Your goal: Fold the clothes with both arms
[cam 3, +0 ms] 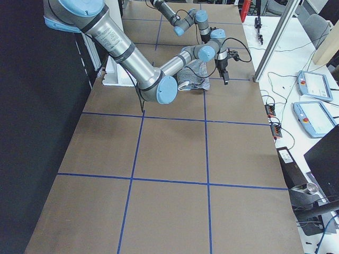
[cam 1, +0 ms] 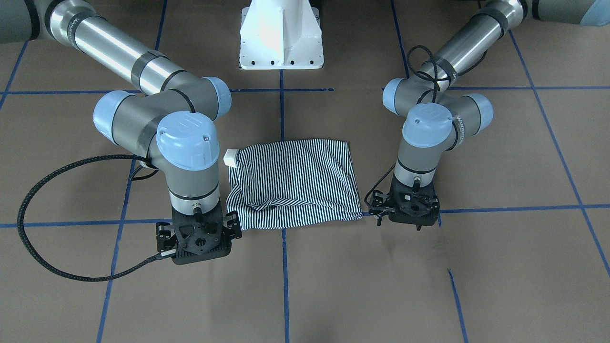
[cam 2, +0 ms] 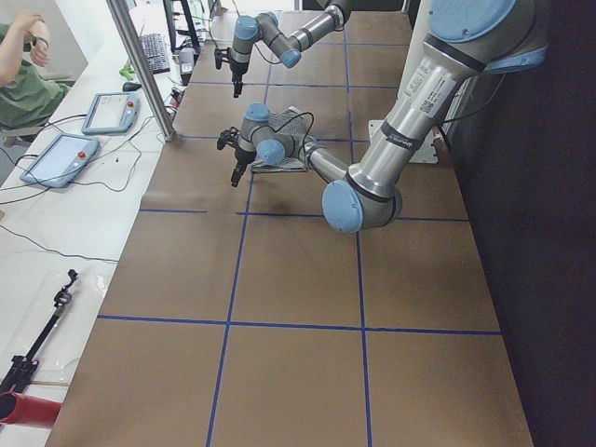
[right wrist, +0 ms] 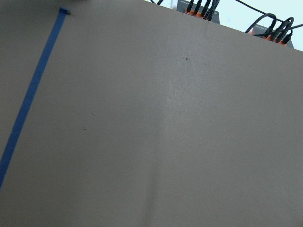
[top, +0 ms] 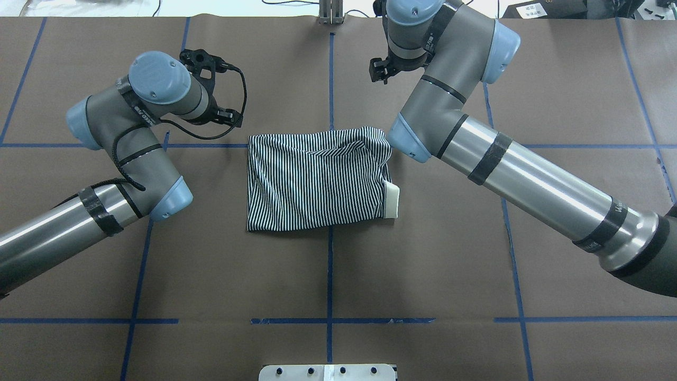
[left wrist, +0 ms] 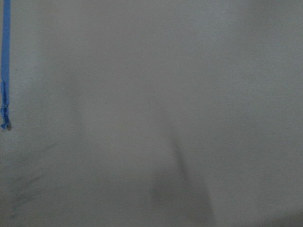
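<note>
The shirt point(top: 317, 180) lies in the middle of the table point(top: 423, 275), folded into a compact striped rectangle. Its cream collar point(top: 392, 200) pokes out at the near corner on the robot's right, which suggests the body has been doubled over the neckline. The edge farthest from the robot is slightly rumpled, with a crease running in from it. The left gripper point(cam 1: 411, 206) and right gripper point(cam 1: 198, 236) point straight down, one off each end of that far edge, just beside the corners and outside the cloth. In the side views they appear raised off the table. Both wrist views show bare table and blue tape, so neither gripper holds fabric. The jaws of both grippers are wide open. The symmetric stance suits working both corners at once. I judge the folding mostly done, with only the loose far edge left to tidy.
</note>
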`<move>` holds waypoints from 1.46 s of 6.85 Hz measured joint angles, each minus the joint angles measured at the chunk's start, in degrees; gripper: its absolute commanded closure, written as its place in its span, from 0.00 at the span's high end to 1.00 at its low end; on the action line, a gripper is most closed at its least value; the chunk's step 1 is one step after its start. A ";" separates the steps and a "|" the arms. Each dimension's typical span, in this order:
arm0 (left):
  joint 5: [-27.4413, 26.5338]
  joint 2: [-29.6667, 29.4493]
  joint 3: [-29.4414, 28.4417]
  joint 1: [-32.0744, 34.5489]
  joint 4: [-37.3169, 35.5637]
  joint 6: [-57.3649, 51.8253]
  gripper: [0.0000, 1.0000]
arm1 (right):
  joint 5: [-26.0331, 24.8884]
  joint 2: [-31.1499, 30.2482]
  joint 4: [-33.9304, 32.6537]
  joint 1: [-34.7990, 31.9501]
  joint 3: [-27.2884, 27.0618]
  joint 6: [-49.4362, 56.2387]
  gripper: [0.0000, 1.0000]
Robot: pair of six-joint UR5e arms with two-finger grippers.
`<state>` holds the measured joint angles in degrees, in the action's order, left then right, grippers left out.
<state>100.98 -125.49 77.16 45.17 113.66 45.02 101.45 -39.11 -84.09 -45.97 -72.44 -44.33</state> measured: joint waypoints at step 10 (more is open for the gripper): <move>6.51 0.31 0.30 5.81 1.74 -8.88 1.00 | -13.66 -12.85 -6.05 21.04 -22.51 -18.91 1.00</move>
<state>107.49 -125.18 77.46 50.98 115.40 36.14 87.79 -51.97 -90.14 -24.93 -94.95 -63.24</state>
